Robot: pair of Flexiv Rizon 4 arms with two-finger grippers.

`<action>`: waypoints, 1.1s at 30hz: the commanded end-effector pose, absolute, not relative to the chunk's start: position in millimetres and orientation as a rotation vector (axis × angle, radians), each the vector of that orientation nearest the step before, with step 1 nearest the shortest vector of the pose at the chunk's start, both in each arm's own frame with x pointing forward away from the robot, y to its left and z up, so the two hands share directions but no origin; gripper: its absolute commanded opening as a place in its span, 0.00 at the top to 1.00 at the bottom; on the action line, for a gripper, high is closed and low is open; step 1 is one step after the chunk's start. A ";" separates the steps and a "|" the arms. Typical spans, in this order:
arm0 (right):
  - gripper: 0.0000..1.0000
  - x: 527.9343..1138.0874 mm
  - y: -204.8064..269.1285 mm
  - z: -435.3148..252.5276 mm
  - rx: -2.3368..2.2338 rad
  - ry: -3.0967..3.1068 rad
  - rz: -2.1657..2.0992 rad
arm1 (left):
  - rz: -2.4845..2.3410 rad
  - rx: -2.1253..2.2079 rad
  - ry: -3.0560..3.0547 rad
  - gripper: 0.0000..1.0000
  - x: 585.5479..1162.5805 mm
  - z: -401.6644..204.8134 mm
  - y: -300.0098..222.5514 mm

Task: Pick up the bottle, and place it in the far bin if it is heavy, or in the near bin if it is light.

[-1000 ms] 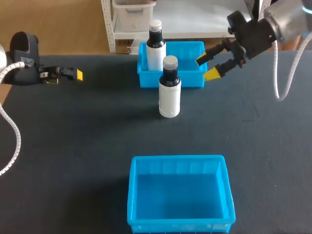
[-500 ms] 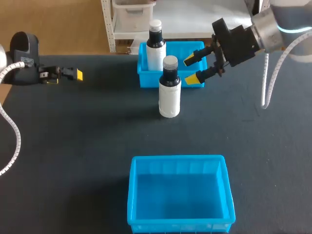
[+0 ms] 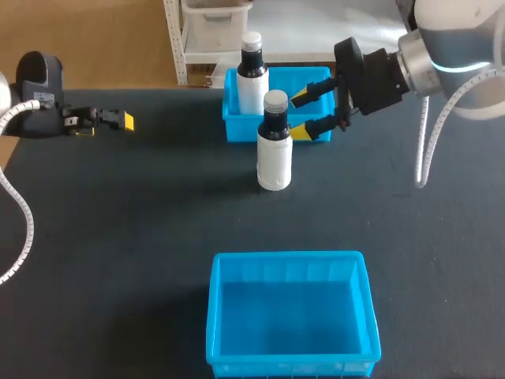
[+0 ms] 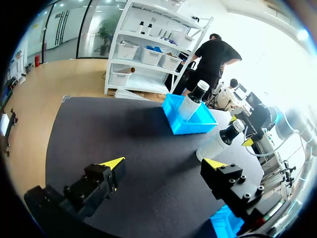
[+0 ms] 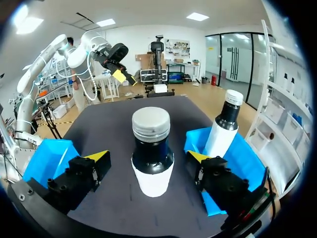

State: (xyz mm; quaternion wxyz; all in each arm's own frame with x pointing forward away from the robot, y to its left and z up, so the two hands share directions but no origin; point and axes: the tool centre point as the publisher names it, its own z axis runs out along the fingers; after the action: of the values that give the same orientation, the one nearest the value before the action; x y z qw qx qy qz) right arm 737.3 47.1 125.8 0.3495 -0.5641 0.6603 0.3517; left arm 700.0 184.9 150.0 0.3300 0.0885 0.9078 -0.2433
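Bottle [image 3: 274,150] stood upright on the black table [image 3: 118,237], between the two bins and just in front of the far bin [image 3: 241,129]. It had a silver cap, a dark neck and a white label; any print on the label was too small to read.

A second bottle [image 3: 252,75] of the same make stood upright inside the far bin at its left end. It also had a white label, with no text legible. The near bin [image 3: 213,316] sat at the table's front edge.

The right gripper [image 3: 300,116] came in from the right, level with the bottle's neck, its yellow tips spread wide. In the right wrist view the bottle [image 5: 152,158] sat between the fingers of the right gripper [image 5: 148,157], with a gap on both sides, so nothing was clamped. The second bottle [image 5: 223,126] and far bin [image 5: 247,158] were beyond the one finger, and the near bin [image 5: 47,156] was beyond the other.

The left gripper [image 3: 125,121] sat low over the table's far left, well apart from everything. In the left wrist view the fingers of the left gripper [image 4: 164,163] were spread wide with nothing between them. Far ahead were the bottle [image 4: 218,141], the second bottle [image 4: 193,99] in the far bin [image 4: 181,126], and the right gripper [image 4: 240,130].
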 end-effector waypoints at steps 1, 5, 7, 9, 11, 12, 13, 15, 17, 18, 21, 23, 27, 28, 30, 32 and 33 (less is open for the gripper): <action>0.00 746.3 56.3 124.3 -1.486 1.701 0.931 | -0.636 0.231 2.374 0.00 700.0 150.0 184.9; 0.00 749.8 62.8 123.1 -1.500 1.697 0.936 | -0.636 0.231 2.374 0.00 700.0 150.0 184.9; 0.00 750.6 65.2 122.9 -1.502 1.699 0.938 | -0.636 0.231 2.374 0.00 700.0 150.0 184.9; 0.00 750.4 67.8 123.1 -1.503 1.702 0.939 | -0.636 0.231 2.374 0.00 700.0 150.0 184.9; 0.00 749.4 70.9 123.6 -1.509 1.706 0.936 | -0.636 0.231 2.374 0.00 700.0 150.0 184.9; 0.00 748.9 72.5 123.7 -1.514 1.706 0.935 | -0.636 0.231 2.374 0.00 700.0 150.0 184.9; 0.00 748.6 73.9 123.7 -1.519 1.706 0.934 | -0.636 0.231 2.374 0.00 700.0 150.0 184.9; 0.00 748.2 76.6 123.3 -1.525 1.705 0.935 | -0.636 0.231 2.374 0.00 700.0 150.0 184.9; 0.00 747.8 78.9 122.9 -1.530 1.703 0.939 | -0.636 0.231 2.374 0.00 700.0 150.0 184.9; 0.00 747.5 80.2 122.6 -1.533 1.702 0.941 | -0.636 0.231 2.374 0.00 700.0 150.0 184.9; 0.00 746.6 83.6 121.3 -1.541 1.698 0.949 | -0.636 0.231 2.374 0.00 700.0 150.0 184.9; 0.00 746.3 85.3 120.3 -1.543 1.698 0.951 | -0.636 0.231 2.374 0.00 700.0 150.0 184.9; 0.00 746.2 86.2 119.5 -1.545 1.697 0.955 | -0.636 0.231 2.374 0.00 700.0 150.0 184.9; 0.00 746.1 86.2 119.5 -1.545 1.697 0.956 | -0.636 0.231 2.374 0.00 700.0 150.0 184.9; 0.00 745.7 85.7 119.7 -1.544 1.696 0.955 | -0.636 0.231 2.374 0.00 700.0 150.0 184.9; 0.02 745.7 84.9 119.8 -1.542 1.697 0.954 | -0.636 0.231 2.374 0.00 700.0 150.0 184.9; 0.06 745.7 84.5 119.9 -1.541 1.697 0.953 | -0.636 0.231 2.374 0.00 700.0 150.0 184.9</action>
State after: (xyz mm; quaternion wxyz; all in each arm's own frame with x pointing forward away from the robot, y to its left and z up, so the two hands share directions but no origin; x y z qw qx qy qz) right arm 746.4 85.8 118.7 0.3240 -0.5875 0.6463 0.3636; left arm 700.0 184.9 150.0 0.3300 0.0885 0.9078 -0.2433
